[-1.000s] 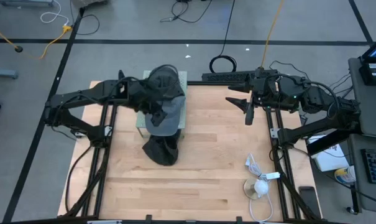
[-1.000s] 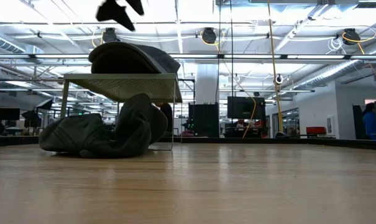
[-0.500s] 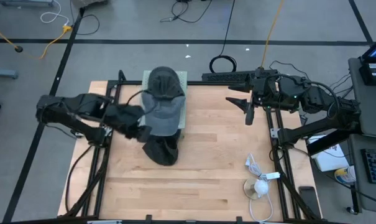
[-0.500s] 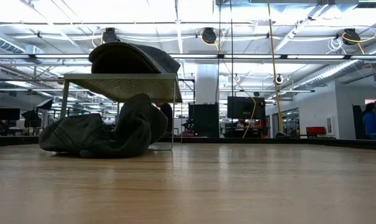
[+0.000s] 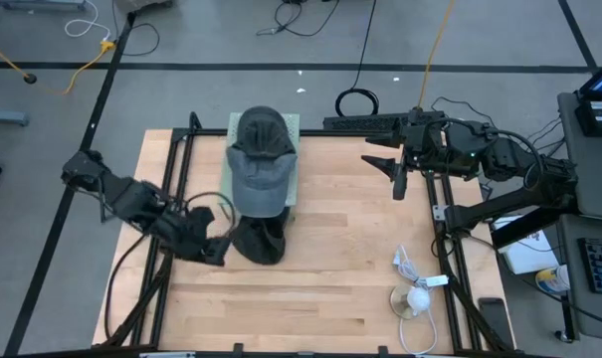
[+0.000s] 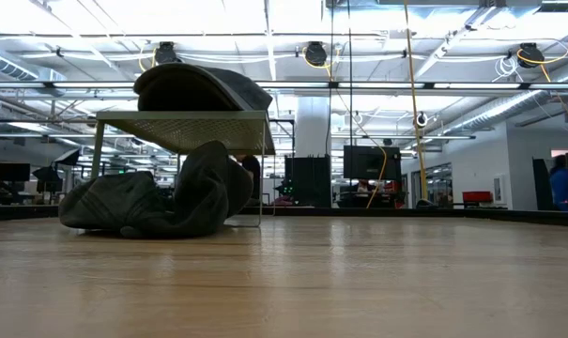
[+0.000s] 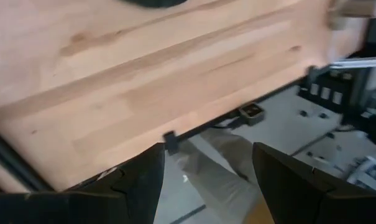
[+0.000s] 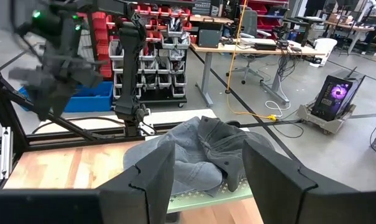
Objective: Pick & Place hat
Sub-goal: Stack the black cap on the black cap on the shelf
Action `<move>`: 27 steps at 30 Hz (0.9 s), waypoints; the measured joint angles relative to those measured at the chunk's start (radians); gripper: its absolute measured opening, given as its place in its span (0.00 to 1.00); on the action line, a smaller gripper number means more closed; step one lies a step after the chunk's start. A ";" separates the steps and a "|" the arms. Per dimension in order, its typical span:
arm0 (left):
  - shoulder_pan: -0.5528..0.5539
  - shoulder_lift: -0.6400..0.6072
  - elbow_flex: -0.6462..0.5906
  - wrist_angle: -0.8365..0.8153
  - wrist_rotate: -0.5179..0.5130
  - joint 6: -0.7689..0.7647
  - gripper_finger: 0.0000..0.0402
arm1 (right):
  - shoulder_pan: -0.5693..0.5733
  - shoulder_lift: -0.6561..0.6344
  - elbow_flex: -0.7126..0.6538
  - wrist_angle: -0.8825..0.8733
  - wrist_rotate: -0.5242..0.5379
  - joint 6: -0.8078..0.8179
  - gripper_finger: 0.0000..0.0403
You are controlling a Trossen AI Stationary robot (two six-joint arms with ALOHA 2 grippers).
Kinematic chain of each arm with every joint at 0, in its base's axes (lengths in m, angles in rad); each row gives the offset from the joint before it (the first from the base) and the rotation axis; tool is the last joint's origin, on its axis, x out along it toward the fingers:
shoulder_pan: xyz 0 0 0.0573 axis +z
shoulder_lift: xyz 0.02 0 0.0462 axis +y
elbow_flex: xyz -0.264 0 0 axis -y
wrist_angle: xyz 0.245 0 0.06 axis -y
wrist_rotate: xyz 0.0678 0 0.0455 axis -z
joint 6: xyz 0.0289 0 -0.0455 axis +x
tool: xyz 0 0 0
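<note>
A grey cap [image 5: 262, 159] lies on top of a small pale-green mesh stand [image 5: 293, 129] at the table's far middle; it also shows in the low view [image 6: 201, 87] and the right wrist view [image 8: 194, 146]. A dark crumpled hat [image 5: 258, 240] lies on the table at the stand's near side, partly under it [image 6: 161, 202]. My left gripper [image 5: 213, 247] is open and empty, just left of the dark hat, above the table [image 7: 209, 155]. My right gripper [image 5: 392, 171] is open and empty at the far right, facing the stand [image 8: 207, 158].
A white cord with a round white object [image 5: 415, 293] lies near the table's right near corner, with a dark phone [image 5: 491, 314] beside it. Black frame rails [image 5: 166, 249] run along the table's left and right sides. Bare wood [image 5: 330, 259] lies between the hat and the cord.
My left gripper has drawn back from above the grey cap on the stand, going toward the table's left and near edges to beside the dark hat. The cap and the dark hat have stayed where they were.
</note>
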 joint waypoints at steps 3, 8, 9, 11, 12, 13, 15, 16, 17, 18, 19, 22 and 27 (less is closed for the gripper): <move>-0.037 0.033 -0.029 0.001 -0.003 -0.074 0.61 | 0.000 0.000 0.000 0.000 -0.022 0.000 0.45; -0.064 0.081 -0.093 0.052 -0.018 -0.121 0.61 | 0.000 0.004 0.000 0.000 -0.051 -0.004 0.45; -0.069 0.088 -0.109 0.067 -0.021 -0.133 0.61 | 0.000 0.005 0.000 -0.001 -0.052 -0.004 0.45; -0.077 0.104 -0.147 0.096 -0.036 -0.161 0.61 | 0.000 0.010 0.000 -0.001 -0.051 -0.001 0.45; -0.080 0.111 -0.167 0.116 -0.042 -0.178 0.61 | 0.000 0.011 0.000 0.000 -0.051 0.000 0.45; -0.083 0.118 -0.189 0.140 -0.049 -0.196 0.61 | 0.000 0.012 0.000 -0.001 -0.051 0.000 0.45; -0.091 0.128 -0.234 0.183 -0.069 -0.222 0.61 | 0.000 0.015 0.000 -0.001 -0.051 0.000 0.45; -0.094 0.132 -0.257 0.206 -0.081 -0.233 0.61 | 0.000 0.017 0.000 -0.001 -0.051 0.000 0.45; -0.096 0.137 -0.279 0.229 -0.097 -0.243 0.61 | 0.000 0.018 0.000 -0.001 -0.051 0.000 0.45; -0.099 0.143 -0.299 0.248 -0.114 -0.260 0.61 | 0.000 0.018 0.000 -0.002 -0.051 0.000 0.45; -0.102 0.148 -0.319 0.263 -0.129 -0.278 0.61 | 0.000 0.019 0.000 -0.002 -0.051 0.000 0.45; -0.114 0.165 -0.368 0.298 -0.170 -0.329 0.61 | 0.000 0.018 0.000 -0.001 -0.051 0.000 0.45; -0.128 0.197 -0.446 0.335 -0.189 -0.430 0.61 | 0.000 0.018 0.000 -0.002 -0.052 0.000 0.45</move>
